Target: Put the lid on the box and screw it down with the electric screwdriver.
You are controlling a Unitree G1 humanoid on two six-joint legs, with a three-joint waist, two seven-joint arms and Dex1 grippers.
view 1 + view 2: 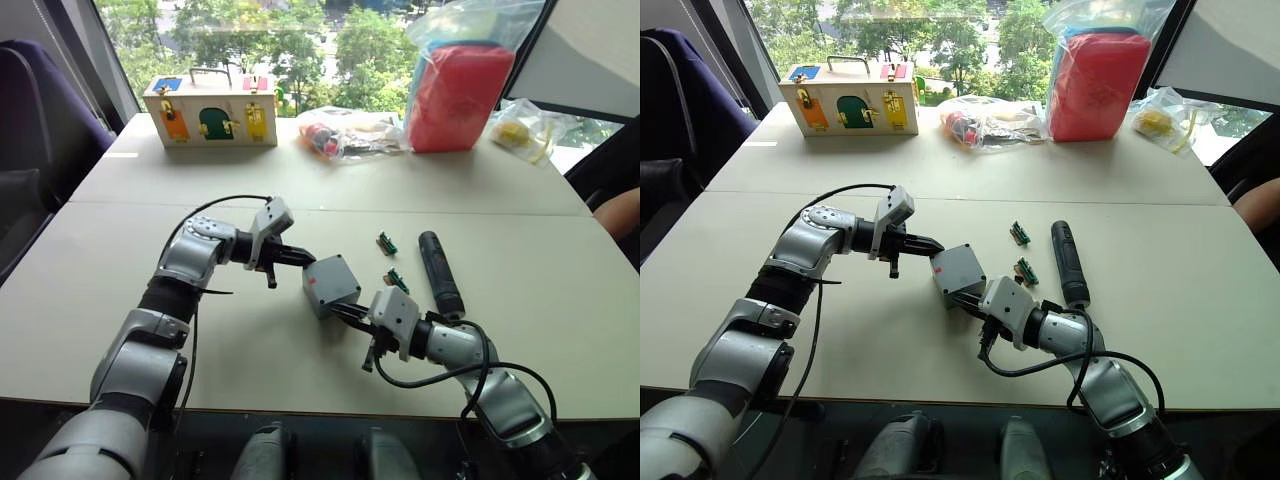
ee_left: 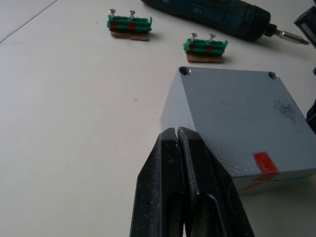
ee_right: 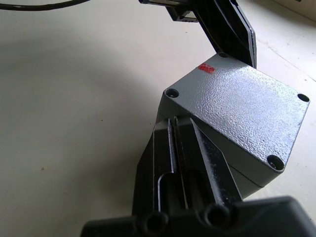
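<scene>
Lid (image 1: 330, 276) seated on box (image 1: 322, 300) already by the look of it, with the pair lying mid-tabletop (image 1: 120, 290) between both hands, turned at an angle but flat. Left hand (image 1: 297, 257) clenched, fingers (image 2: 182, 182) pressed together with nothing between them, tip resting against the lid edge near the red mark (image 2: 264, 162). Right hand (image 1: 345, 313) likewise closed and empty, its fingers (image 3: 182, 158) nudged up against the opposite lower corner of the box. Judged as squaring-up before fastening: best done by pushing gently from both sides until the corner screw holes (image 2: 185, 71) line up and the box stays flat, without tipping it or sliding it toward the small green terminal blocks (image 1: 387, 243) just beyond. Electric screwdriver (image 1: 440, 274) lying untouched near the box on the robot's right, bit end pointing toward the robot; next requires opening the right hand and reaching for its barrel while the left steadies the lid. Risk: lid shifting off if pressure is uneven. Wooden latch box (image 1: 211, 112) and bagged items (image 1: 455, 75) sitting well apart at the far edge.
</scene>
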